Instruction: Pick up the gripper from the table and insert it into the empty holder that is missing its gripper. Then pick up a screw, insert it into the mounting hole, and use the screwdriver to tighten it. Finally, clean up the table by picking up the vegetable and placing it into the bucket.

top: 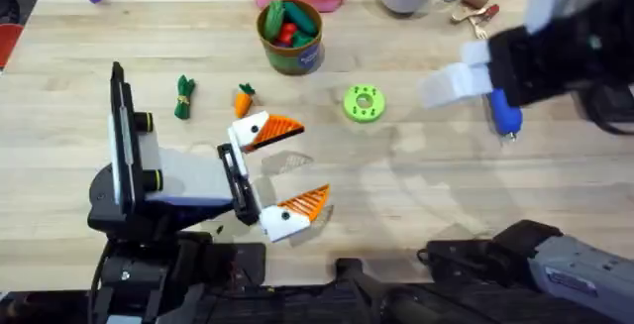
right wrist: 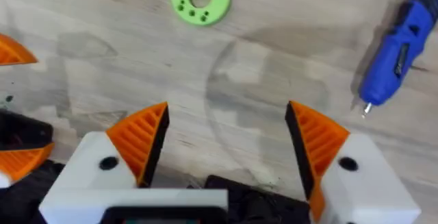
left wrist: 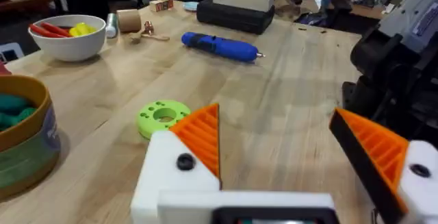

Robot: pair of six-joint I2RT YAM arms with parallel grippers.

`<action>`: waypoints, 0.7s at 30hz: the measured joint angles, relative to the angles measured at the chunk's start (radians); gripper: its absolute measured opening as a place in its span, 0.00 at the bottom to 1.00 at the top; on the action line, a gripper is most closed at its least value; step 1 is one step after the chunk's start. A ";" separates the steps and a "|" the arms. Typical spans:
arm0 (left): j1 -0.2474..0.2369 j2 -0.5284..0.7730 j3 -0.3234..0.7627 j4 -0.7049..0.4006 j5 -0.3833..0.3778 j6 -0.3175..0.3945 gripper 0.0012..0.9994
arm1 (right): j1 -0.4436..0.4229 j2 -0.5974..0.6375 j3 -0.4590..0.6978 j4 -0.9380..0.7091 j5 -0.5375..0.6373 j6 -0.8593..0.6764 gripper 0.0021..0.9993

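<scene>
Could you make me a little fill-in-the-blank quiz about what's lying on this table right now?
1. The screwdriver lying on the table is coloured ____.
2. The small disc with holes is coloured ____.
3. The carrot lies on the table, not in the ____.
4. The left gripper has its fingers ____.

Missing words: blue; green; bucket; open

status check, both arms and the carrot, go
Left gripper open, empty. Right gripper open, empty, screwdriver lying beside it. Carrot on table, not yet in bucket; green disc lies apart.
</scene>
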 joint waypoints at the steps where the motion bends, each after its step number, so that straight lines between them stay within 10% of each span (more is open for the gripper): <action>1: 0.000 0.000 0.000 0.000 0.000 0.000 0.99 | -0.016 -0.016 -0.016 -0.001 0.000 0.000 0.99; 13: 0.000 0.000 0.000 0.000 -0.003 0.000 0.99 | -0.139 -0.138 -0.102 -0.042 0.000 0.004 0.99; 21: 0.000 0.000 0.000 0.001 -0.004 0.006 0.01 | -0.191 -0.138 -0.152 -0.034 0.011 0.007 0.99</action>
